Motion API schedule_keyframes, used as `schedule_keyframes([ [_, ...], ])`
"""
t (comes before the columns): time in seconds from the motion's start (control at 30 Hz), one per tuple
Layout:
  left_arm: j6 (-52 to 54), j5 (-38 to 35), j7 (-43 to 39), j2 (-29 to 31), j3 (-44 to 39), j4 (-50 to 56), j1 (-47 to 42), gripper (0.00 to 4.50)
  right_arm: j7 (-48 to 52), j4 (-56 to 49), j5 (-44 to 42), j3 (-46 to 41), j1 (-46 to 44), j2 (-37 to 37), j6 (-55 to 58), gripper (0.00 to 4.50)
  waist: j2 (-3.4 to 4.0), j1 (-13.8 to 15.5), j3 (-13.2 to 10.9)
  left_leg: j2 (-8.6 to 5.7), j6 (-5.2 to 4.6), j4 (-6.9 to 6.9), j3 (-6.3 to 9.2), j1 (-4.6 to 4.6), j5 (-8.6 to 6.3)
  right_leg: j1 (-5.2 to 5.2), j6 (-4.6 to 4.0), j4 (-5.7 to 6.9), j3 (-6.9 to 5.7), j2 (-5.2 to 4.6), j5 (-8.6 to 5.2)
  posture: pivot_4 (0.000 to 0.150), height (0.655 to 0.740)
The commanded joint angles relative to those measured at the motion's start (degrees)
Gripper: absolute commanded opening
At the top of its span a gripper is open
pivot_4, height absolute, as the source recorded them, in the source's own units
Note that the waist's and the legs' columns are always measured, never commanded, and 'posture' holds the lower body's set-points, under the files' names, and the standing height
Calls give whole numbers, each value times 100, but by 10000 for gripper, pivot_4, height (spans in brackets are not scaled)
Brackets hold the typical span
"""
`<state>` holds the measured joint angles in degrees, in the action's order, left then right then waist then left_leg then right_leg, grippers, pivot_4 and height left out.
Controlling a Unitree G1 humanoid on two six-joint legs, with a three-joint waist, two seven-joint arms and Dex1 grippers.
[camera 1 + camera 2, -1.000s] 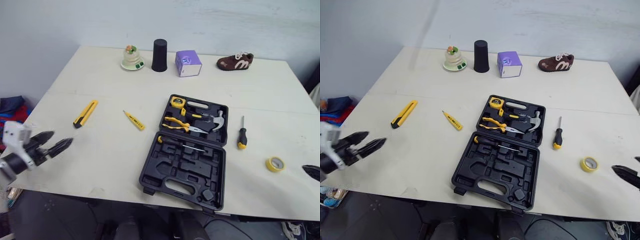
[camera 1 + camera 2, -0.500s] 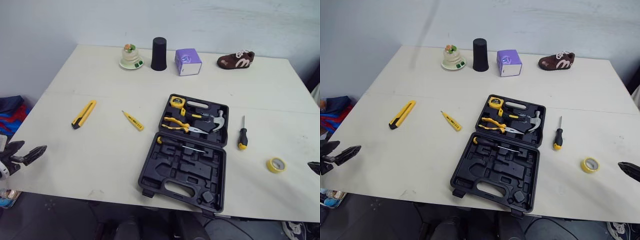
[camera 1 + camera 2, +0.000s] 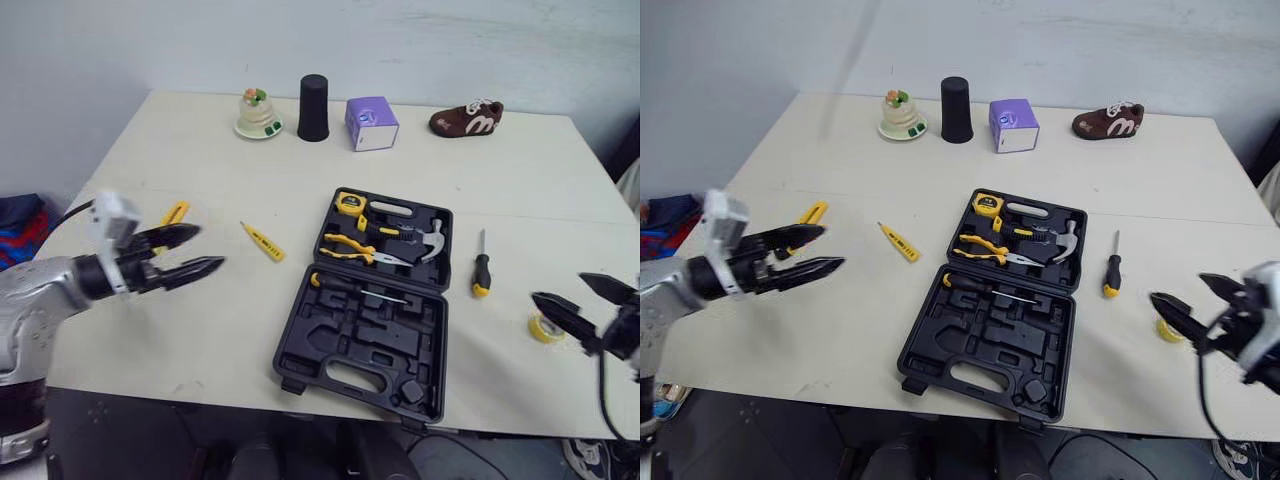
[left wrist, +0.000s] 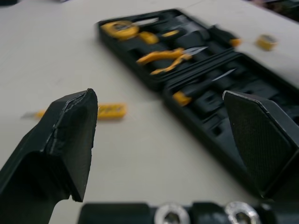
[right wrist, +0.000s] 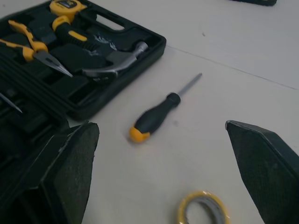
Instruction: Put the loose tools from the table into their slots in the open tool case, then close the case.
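Both arms have come in over the counter [image 3: 200, 150]: left gripper [image 3: 206, 248] mid-left by knife [image 3: 172, 214], right gripper [image 3: 558, 288] lower right by tape [image 3: 545, 327]. Fingers released, empty. First pickup pending; next: lower, grasp.

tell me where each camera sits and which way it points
Eye views: on the head, facing forward and down over the table and open tool case; left fingers and right fingers enter at the sides.
Left wrist view: on that wrist, between the open left fingers at the tool case.
Right wrist view: on that wrist, between the open right fingers, at the screwdriver and tape roll.
Shared by both wrist views: pliers, tape measure.
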<state>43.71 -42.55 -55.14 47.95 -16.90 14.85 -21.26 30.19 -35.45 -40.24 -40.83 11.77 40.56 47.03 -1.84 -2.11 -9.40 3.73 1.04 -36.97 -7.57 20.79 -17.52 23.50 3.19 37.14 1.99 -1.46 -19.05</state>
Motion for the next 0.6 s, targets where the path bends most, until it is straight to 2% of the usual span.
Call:
schedule_keyframes([
  [0.03, 182, -459, -145, -85, 328, 470, -590, 44786, -1201, -537, 55, 425, -388, -386, 532, 45000, 0, 1, 0, -2, -1, -1, 0, 0, 1, 0, 1, 0, 1, 0, 1, 1500, 7383],
  [0.23, 161, -530, -255, -514, 1071, 496, -1607, 44786, -2821, -434, 684, 1503, -1127, -1454, 975, 45000, 1, -3, -1, -7, -2, -13, -2, 2, 9, 3, 5, 14, 6, 2, 3, 1500, 7383],
  [0.33, 18, -403, -387, -629, 1283, 398, -1808, 44786, -3442, -103, 1051, 1655, -1433, -1914, 1095, 45000, 2, -17, -1, -9, -1, -15, -7, 7, 11, 14, 7, 23, 11, 3, 2, 1500, 7383],
  [0.43, -51, -348, -497, -626, 1371, 319, -1940, 44786, -3730, 311, 1369, 1798, -1746, -1995, 1284, 45000, 3, -42, -2, -8, 1, -17, -8, 24, 17, 33, 7, 28, 12, 5, -1, 1500, 7383],
  [0.6, -122, -279, -534, -662, 1450, 264, -2044, 44786, -3577, 896, 1416, 1887, -2493, -1836, 1660, 45000, 11, -113, -7, -9, -3, -22, -14, 28, 26, 37, 8, 33, 17, 4, -1, 1500, 7383],
])
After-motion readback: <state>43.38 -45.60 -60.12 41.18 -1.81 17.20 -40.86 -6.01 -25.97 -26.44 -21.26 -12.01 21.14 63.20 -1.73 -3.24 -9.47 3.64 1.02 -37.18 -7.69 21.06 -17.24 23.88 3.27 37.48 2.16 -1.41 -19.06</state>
